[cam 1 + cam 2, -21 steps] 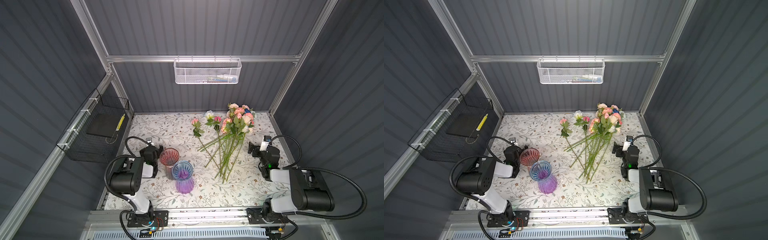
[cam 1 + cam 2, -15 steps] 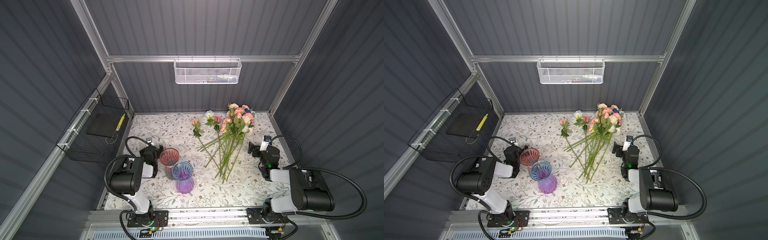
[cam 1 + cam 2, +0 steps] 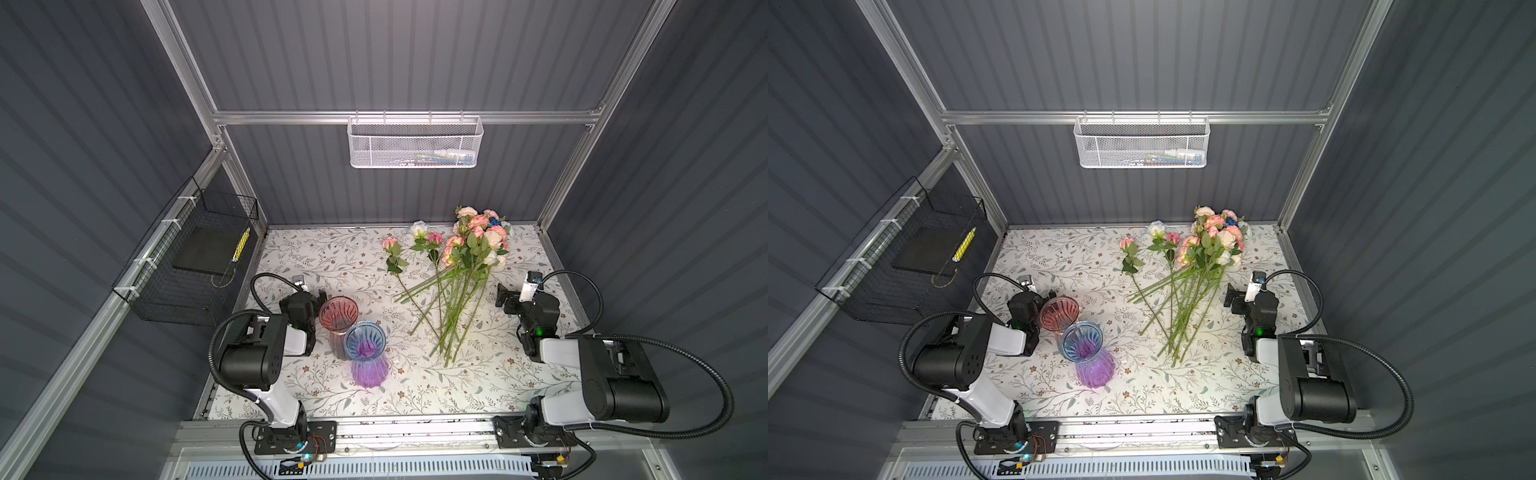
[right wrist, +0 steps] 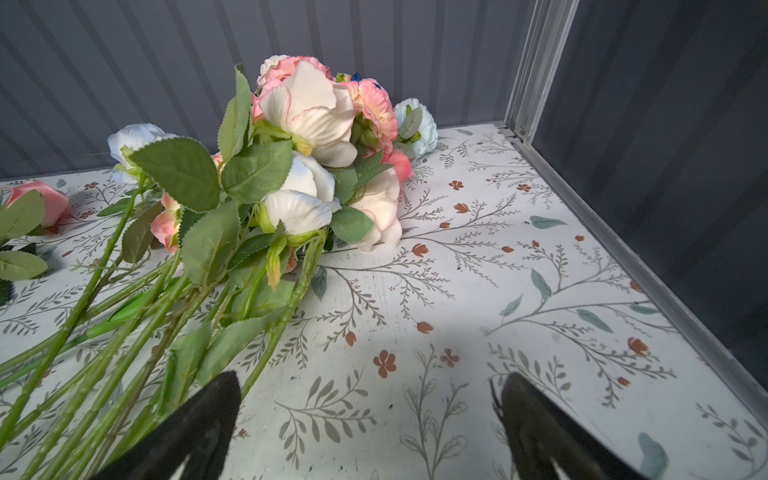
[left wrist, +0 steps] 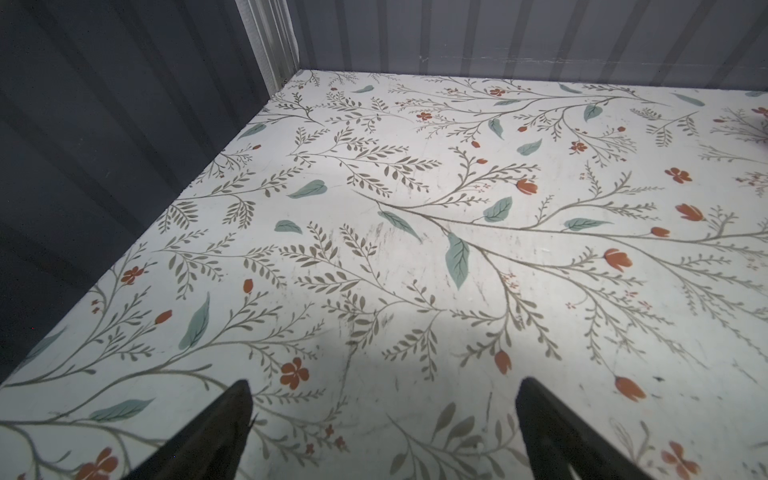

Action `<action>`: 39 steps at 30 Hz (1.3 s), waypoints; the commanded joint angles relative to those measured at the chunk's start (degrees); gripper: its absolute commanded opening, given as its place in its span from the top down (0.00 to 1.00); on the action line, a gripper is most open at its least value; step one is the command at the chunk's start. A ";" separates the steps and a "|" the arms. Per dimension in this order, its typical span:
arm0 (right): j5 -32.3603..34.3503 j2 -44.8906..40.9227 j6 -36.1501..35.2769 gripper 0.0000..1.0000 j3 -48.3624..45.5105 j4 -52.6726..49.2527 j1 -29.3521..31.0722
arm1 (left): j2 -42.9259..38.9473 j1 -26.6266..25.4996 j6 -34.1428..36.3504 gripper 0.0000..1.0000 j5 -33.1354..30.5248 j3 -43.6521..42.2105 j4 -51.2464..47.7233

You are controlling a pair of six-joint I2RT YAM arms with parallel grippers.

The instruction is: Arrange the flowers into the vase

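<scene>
In both top views the flowers [image 3: 468, 254] [image 3: 1203, 249] lay bundled on the patterned table [image 3: 332, 257], with blooms toward the back wall. They were well apart from the pink vase [image 3: 338, 312] and the blue-purple vase [image 3: 365, 347], which stood close together. The left gripper [image 3: 319, 296] sat just beside the pink vase, and the right gripper [image 3: 503, 297] was near the stems.

The left wrist view showed only printed table between that gripper's wide-spread, unladen jaws.

The right wrist view alone showed the cream, pink and pale blue petals up close. It also showed those jaws spread wide, grasping nothing, with one finger [image 4: 199, 424] just beside the stems.
</scene>
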 commanded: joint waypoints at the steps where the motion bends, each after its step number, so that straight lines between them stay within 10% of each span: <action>1: -0.30 0.43 0.33 0.01 1.09 1.48 0.23 | 1.01 -0.30 1.09 0.00 -0.95 1.20 1.54; 32: -0.50 -0.11 1.27 0.01 0.94 1.68 -0.39 | -0.09 -0.30 0.58 0.00 -2.82 1.23 1.57; 39: 3.37 -10.21 2.21 0.01 8.18 -19.83 0.55 | -6.71 -0.22 -3.14 0.00 -10.24 7.30 -16.14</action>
